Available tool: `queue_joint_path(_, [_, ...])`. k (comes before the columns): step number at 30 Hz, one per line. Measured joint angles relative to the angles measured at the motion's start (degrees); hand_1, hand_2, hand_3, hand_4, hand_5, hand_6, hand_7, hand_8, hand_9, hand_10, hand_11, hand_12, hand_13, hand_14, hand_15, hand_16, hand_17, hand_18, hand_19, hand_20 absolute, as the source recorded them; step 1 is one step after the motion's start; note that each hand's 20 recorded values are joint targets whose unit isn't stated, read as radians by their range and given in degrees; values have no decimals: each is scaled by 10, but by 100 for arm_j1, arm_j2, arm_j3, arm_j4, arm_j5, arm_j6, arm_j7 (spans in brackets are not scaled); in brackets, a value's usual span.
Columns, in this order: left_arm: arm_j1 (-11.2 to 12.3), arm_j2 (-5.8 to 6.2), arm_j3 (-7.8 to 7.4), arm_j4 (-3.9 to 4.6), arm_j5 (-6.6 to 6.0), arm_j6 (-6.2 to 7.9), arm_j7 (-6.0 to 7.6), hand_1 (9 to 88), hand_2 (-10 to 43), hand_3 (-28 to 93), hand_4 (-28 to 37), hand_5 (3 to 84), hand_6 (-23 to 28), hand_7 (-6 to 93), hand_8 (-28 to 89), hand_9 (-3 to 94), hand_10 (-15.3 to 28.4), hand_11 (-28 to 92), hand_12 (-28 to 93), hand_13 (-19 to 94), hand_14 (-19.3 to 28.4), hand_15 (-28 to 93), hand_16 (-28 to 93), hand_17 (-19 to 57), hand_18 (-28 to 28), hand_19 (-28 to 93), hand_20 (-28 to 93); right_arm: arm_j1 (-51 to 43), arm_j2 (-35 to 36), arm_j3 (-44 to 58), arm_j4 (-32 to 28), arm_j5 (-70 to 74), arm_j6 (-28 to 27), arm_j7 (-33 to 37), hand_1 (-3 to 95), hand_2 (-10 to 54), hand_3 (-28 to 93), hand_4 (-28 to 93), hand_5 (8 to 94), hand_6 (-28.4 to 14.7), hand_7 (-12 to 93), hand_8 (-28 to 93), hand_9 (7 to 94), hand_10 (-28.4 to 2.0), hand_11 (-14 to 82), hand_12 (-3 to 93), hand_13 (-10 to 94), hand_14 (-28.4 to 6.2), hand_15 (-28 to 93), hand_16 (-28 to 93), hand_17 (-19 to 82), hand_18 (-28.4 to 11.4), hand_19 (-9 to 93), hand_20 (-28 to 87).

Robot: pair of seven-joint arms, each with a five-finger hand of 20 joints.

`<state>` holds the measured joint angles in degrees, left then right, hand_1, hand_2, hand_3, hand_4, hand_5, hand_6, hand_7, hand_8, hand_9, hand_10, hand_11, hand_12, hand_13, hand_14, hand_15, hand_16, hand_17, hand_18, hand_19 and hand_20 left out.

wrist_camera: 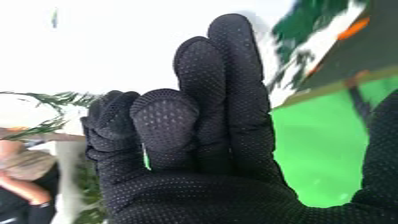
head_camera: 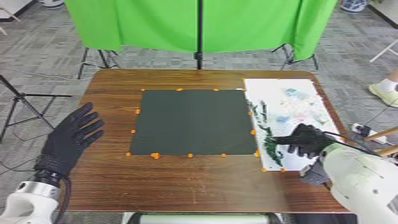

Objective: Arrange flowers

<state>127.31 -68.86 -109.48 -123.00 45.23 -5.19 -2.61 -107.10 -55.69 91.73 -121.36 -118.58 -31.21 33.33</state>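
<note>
The right hand (head_camera: 306, 140), in a black fabric glove, is above the nearer part of a white rectangular sheet (head_camera: 265, 86) on the right side of the brown wooden counter (head_camera: 178, 187). It is mostly closed: its fingers are curled, and it may be grasping a leafy stem. Its fingers point toward the left edge of the sheet, close to a dark green leafy stem (head_camera: 271, 151) lying there, though whether they touch it I cannot tell. Farther along that same edge lie more green leafy stems (head_camera: 262, 112), stretched out roughly front to back. Pale blue, pink and whitish flowers (head_camera: 290, 92) lie loosely over the middle and far part of the sheet. In the right wrist view, thin feathery green sprigs (wrist_camera: 60, 100) show against white. The left hand (head_camera: 67, 142), also gloved in black, is open and empty at the left edge of the counter, its fingers straight, a little spread and pointing away from the robot. Between the two hands lies a flat dark grey-green mat (head_camera: 191, 122), with small orange markers (head_camera: 155, 155) around its border; the white sheet lies along its right side. Beyond the counter hangs a bright green cloth (head_camera: 142, 25), with a thin black pole (head_camera: 200, 30) in front of it.
</note>
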Motion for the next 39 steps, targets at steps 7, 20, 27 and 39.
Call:
queue_joint_path(7, [87,6,-7,-55,-12,100,7,273,-54,696,-273,259,22,233,-133,190,96,293,130,133,117,429,-27,-102,188,452,102,304,587,-330,114,-111,-569,-170,145,-90,630,-282,767,-14,445,-179,753,-141,575,350,740,-111,805,300,446,-228,932,535])
queue_joint_path(20, [108,6,-40,-59,-18,126,16,270,-52,697,-273,260,23,230,-132,191,96,290,131,133,118,428,-26,-102,188,452,101,492,767,-692,155,-287,-1213,-369,176,-95,628,-283,862,6,450,-172,850,-122,576,349,822,-98,807,313,529,-232,932,613])
queue_joint_path(27, [117,6,-39,-63,-20,124,32,268,-37,699,-277,261,23,229,-132,192,97,289,130,134,118,428,-26,-102,188,452,101,683,766,-994,204,-405,-1257,-436,383,-79,499,-280,846,9,449,-177,835,-121,569,349,811,-95,803,319,520,-224,932,603])
queue_joint_path(39, [143,6,-39,-67,-52,108,58,264,-34,704,-281,263,24,227,-131,193,98,290,129,133,119,429,-26,-103,189,453,101,789,729,-1211,188,-239,-1196,-143,403,-49,797,-283,849,10,417,-2,863,-101,535,336,827,-72,792,315,538,-212,932,589])
